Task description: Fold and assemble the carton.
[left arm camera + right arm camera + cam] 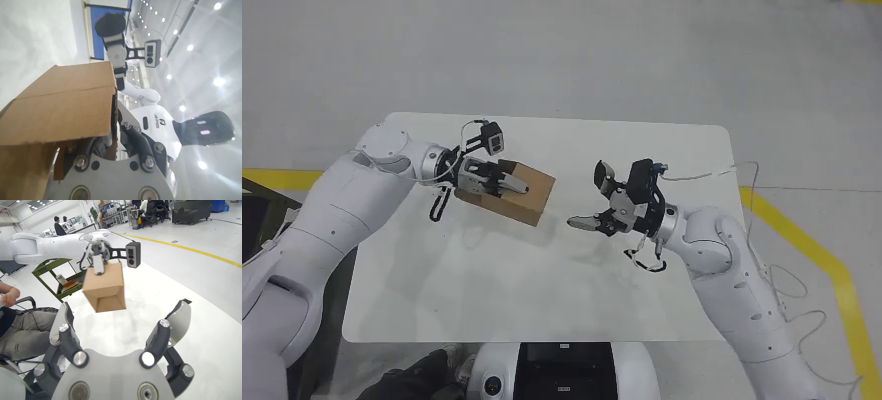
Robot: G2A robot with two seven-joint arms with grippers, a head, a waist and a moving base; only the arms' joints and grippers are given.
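A brown carton (525,194) is held up off the white table (542,290) at its back left. My left gripper (508,184) is shut on the carton's top wall, one finger (130,119) outside the cardboard edge. In the right wrist view the carton (104,285) hangs tilted. Its folded end faces my right gripper (122,311). The left gripper (98,266) clamps it from the left side. My right gripper (592,200) stands open to the right of the carton, a short gap away, with nothing between its fingers (64,313).
A green cart (56,275) holding cardboard scraps stands off the table's left side. Bare tabletop (151,294) lies under and around the carton. A yellow floor line (832,270) runs past the right edge.
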